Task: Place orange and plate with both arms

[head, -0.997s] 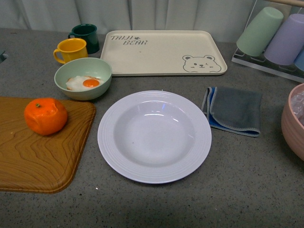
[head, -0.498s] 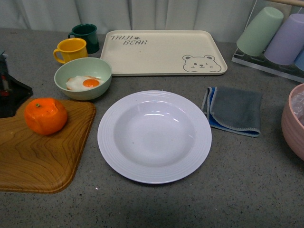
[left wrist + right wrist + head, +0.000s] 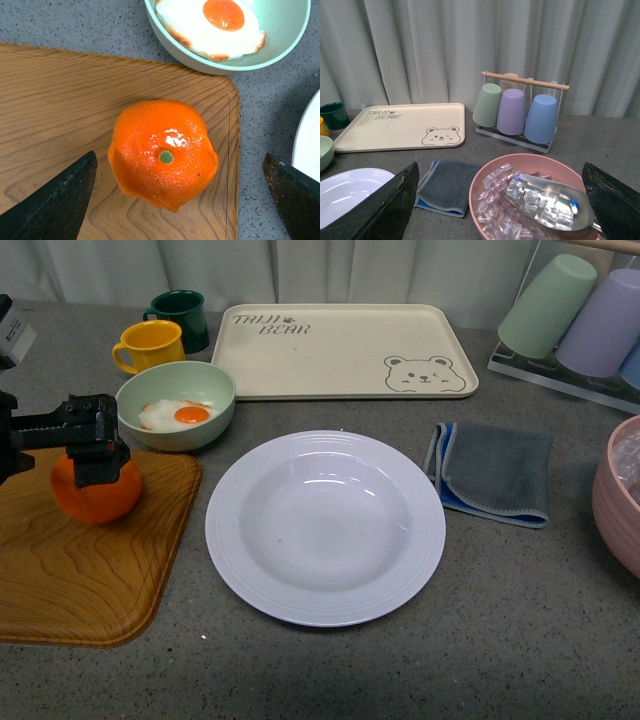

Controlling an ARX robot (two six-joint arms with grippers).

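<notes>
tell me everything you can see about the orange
The orange is a bright, glossy, slightly dimpled round fruit, a bit lumpy, with a small green stem dot facing up. It sits on the wooden board near its corner by the green bowl. The left gripper is open above it, fingers either side, not touching.

Wooden board (image 3: 80, 570) front left. Green bowl (image 3: 175, 438) with egg (image 3: 180, 416) just behind it, then yellow mug (image 3: 150, 345) and dark mug (image 3: 180, 318). Bear tray (image 3: 330, 360) back centre. Cloth (image 3: 495, 472) right, pink bowl (image 3: 615, 500) beside it. Cups (image 3: 548, 306) at back right.
</notes>
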